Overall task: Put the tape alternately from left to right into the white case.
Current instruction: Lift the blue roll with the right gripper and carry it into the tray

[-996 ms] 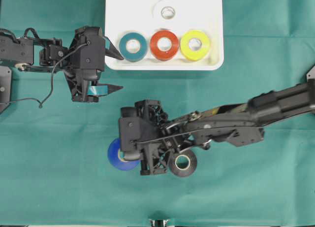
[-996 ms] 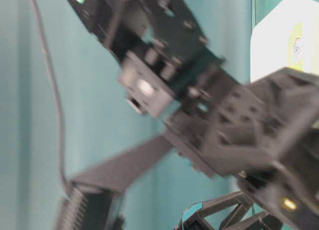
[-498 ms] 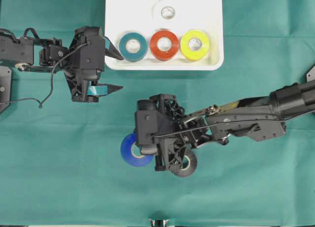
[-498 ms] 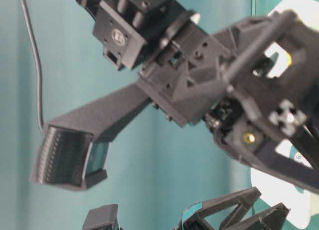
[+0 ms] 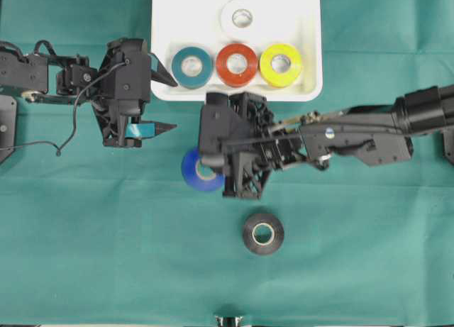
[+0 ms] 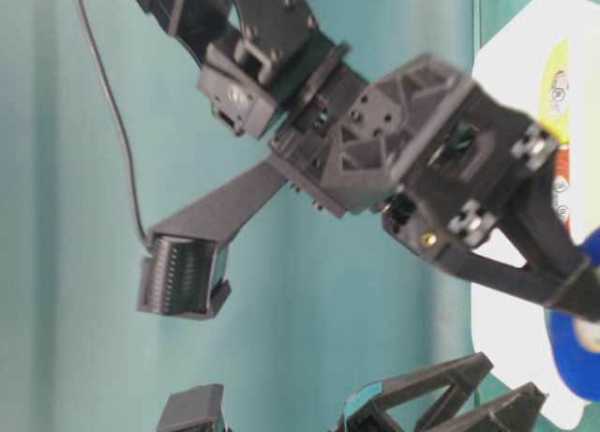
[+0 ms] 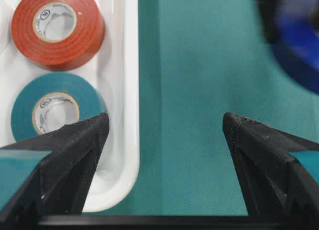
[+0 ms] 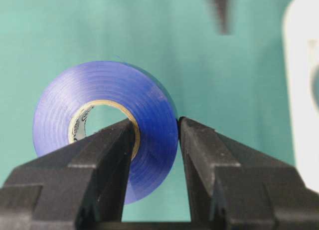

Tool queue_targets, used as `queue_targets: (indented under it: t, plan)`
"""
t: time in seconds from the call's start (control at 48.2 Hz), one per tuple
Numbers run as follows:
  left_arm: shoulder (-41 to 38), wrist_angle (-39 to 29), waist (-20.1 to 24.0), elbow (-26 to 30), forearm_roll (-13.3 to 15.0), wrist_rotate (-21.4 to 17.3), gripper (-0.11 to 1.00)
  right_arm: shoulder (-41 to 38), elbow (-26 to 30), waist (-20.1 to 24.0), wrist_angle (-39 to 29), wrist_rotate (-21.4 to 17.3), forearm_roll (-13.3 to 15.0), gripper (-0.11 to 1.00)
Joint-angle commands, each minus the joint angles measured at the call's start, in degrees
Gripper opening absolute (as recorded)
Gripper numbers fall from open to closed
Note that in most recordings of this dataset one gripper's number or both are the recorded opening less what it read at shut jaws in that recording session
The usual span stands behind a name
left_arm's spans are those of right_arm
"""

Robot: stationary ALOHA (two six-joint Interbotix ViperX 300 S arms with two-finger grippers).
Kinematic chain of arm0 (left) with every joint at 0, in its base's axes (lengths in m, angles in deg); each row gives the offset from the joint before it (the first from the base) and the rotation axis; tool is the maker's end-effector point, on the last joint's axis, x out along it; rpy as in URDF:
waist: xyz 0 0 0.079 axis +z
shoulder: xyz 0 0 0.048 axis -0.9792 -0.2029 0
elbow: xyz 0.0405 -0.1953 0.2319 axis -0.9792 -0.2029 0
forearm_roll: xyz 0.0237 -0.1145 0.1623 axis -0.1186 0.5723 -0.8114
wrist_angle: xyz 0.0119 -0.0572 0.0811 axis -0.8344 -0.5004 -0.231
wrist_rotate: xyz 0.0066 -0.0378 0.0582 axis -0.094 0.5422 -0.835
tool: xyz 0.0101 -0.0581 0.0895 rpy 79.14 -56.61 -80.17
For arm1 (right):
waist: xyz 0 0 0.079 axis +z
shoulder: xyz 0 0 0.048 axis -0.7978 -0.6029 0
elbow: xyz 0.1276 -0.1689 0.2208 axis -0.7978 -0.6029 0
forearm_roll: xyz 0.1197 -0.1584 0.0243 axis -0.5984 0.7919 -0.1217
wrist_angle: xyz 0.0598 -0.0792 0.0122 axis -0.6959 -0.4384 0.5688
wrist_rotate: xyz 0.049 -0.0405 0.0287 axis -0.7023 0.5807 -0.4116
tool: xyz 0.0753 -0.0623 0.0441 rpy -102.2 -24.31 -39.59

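The white case (image 5: 306, 29) lies at the top middle and holds the white (image 5: 242, 17), teal (image 5: 191, 67), red-orange (image 5: 237, 64) and yellow (image 5: 281, 64) tape rolls. My right gripper (image 8: 156, 122) is shut on the wall of the blue roll (image 8: 104, 85), one finger through its core. It holds the blue roll (image 5: 193, 169) above the cloth just below the case's front edge. The black roll (image 5: 263, 233) lies flat on the cloth lower down. My left gripper (image 5: 174, 103) stands open and empty at the case's left front corner (image 7: 132, 90).
Green cloth (image 5: 92, 235) covers the whole table. The right arm (image 5: 355, 132) stretches in from the right, just below the case. A cable (image 5: 67, 139) trails from the left arm. In the left wrist view the teal roll (image 7: 25, 90) sits just inside the rim.
My right gripper has carried the blue roll up and to the right, away from the black roll and toward the case. The black roll now lies uncovered. The left arm has not moved.
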Motion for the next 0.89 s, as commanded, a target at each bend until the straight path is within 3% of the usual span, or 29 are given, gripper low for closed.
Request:
queue_targets:
  t: [0.0,0.581,0.871]
  plan:
    - [0.6,0.4,-0.2,0.5,0.1,0.1,0.95,2.5,0.5,-2.2,-0.4,0.1,0.2,0.03]
    - [0.6,0.4,-0.2,0.5,0.1,0.3,0.95,1.9,0.7,-12.7,-0.4,0.1,4.1,0.03]
    - [0.6,0.4,-0.2,0.5,0.1,0.3,0.95,-1.5,2.3,-18.8,4.0,0.1,5.4,0.03]
